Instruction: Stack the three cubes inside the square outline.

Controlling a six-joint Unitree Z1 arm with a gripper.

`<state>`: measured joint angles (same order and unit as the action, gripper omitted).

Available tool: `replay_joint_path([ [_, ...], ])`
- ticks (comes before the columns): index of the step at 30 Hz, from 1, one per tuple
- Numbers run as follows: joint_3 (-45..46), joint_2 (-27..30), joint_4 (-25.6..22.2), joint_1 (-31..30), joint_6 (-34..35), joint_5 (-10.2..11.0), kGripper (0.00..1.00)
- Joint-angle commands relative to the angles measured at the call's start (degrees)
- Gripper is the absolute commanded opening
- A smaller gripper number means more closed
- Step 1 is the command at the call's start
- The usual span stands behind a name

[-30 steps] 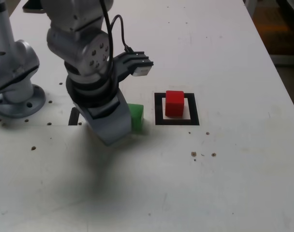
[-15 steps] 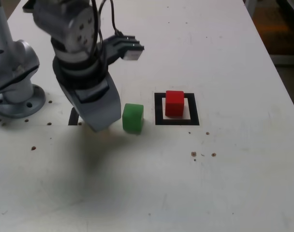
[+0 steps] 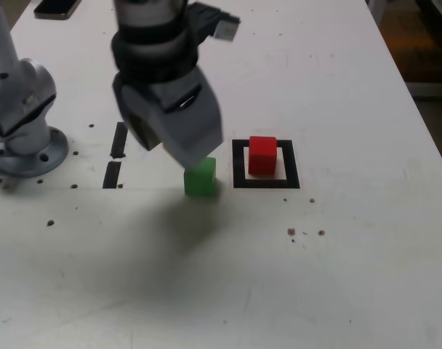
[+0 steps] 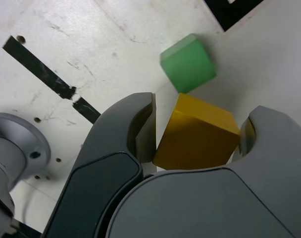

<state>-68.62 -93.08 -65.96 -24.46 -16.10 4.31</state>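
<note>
The white counter (image 3: 228,276) has small dark specks. On it the green cube (image 3: 200,177) sits just beside the square outline (image 3: 239,163), which holds the red cube (image 3: 262,155). Above, the gripper (image 4: 196,136) pinches the yellow cube (image 4: 196,140).

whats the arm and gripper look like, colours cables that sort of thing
The arm is built of silver-grey rounded metal segments with black bands at the joints, rising from a round grey flanged base. The gripper has two broad, curved dark grey jaws with a smooth matte shell. A small black and silver camera module sits on a bracket at the wrist. No cable is clearly visible now.
</note>
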Motion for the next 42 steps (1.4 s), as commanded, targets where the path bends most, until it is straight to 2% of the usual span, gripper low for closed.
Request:
replay_joint_path([
  [1, -3.0, -1.2, -0.7, 1.6, 0.1, -1.1, 0.04],
  [5, -8.2, -3.1, -1.5, 5.4, 0.3, -4.1, 0.03],
  [8, -10.9, -4.3, -1.9, 7.6, 0.7, -5.0, 0.03],
  [18, -14.0, -7.3, -0.9, 13.3, 2.3, -4.8, 0.02],
  [32, -14.0, -13.7, 3.6, 17.0, 5.1, -5.3, 0.02],
  [36, -12.5, -14.1, 3.9, 18.2, 5.7, -4.5, 0.02],
  [42, -11.1, -14.5, 4.0, 18.8, 9.1, -2.0, 0.02],
])
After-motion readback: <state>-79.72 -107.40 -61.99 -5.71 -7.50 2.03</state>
